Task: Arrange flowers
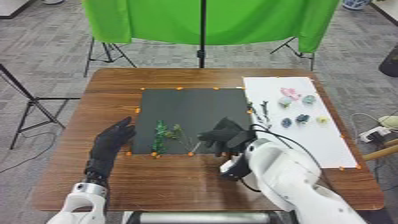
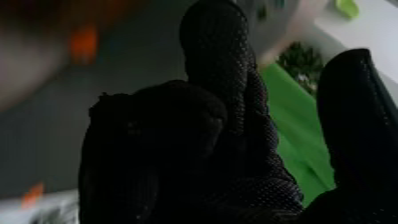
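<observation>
The green sprig [image 1: 160,136] lies on the mat [image 1: 191,106], long axis pointing away from the robot; left hand [image 1: 113,136] nearer, right hand [image 1: 229,136] farther right, the left half open, the right nearly closed.

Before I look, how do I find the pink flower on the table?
On the brown table, find the white sheet, right of the dark mat. On the sheet's far part lies the pink flower, just beyond two pale bluish-green flowers. It's the only pink one there.
</observation>
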